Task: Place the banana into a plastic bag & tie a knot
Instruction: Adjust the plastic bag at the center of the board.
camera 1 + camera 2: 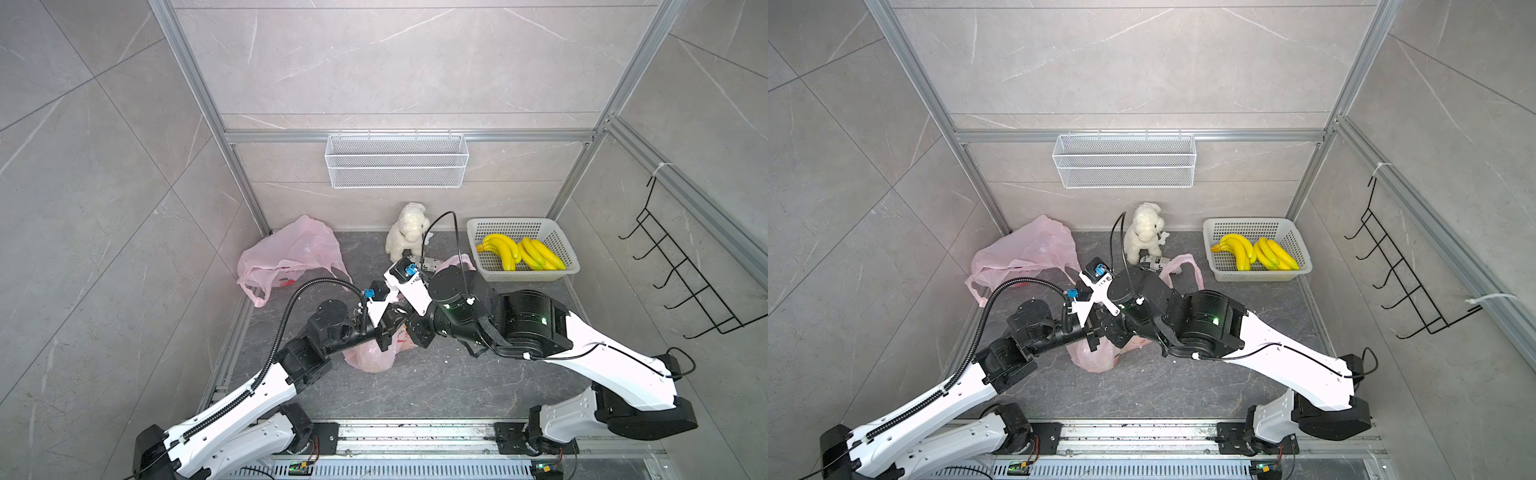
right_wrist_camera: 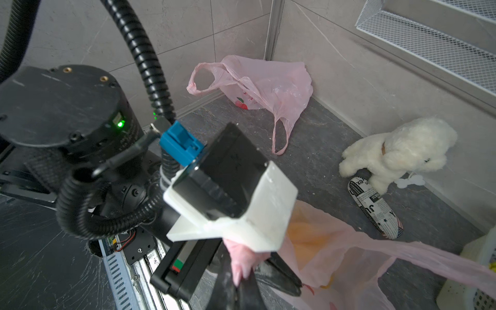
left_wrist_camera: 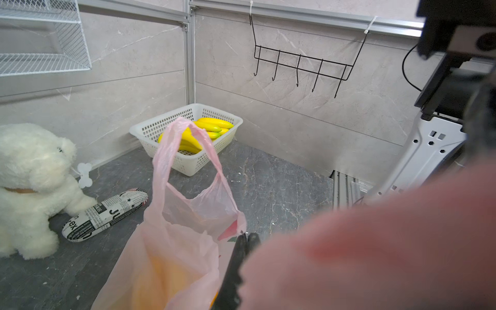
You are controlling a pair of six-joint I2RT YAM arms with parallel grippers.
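Closure detail escapes both top views, the arms covering it. Left wrist view: left gripper point(image 3: 245, 240) closed tight on the rim of the pink translucent plastic bag point(image 3: 185, 241), yellow banana point(image 3: 161, 271) showing through the film. Right wrist view: right gripper point(image 2: 241, 287) clamped on bunched film. Dark grey marbled desk point(image 1: 436, 382); grey tiled walls point(image 1: 395, 62).

In both top views the crossed wrists point(image 1: 409, 309) cover both sets of jaws. Of the pink bag point(image 1: 370, 358) you get only a lobe poking out beneath them and a handle loop behind the arms. The banana point(image 3: 163, 271) inside is a yellow-orange glow through the film, shape unreadable.

Left wrist view: a pink blur point(image 3: 375, 241) swamps much of the view, too near the lens to name.

Right wrist view: the left wrist camera mount point(image 2: 241, 204) blocks the grip. The right gripper point(image 2: 241, 288) runs off the edge. The basket point(image 2: 472, 268) is cropped to a corner.
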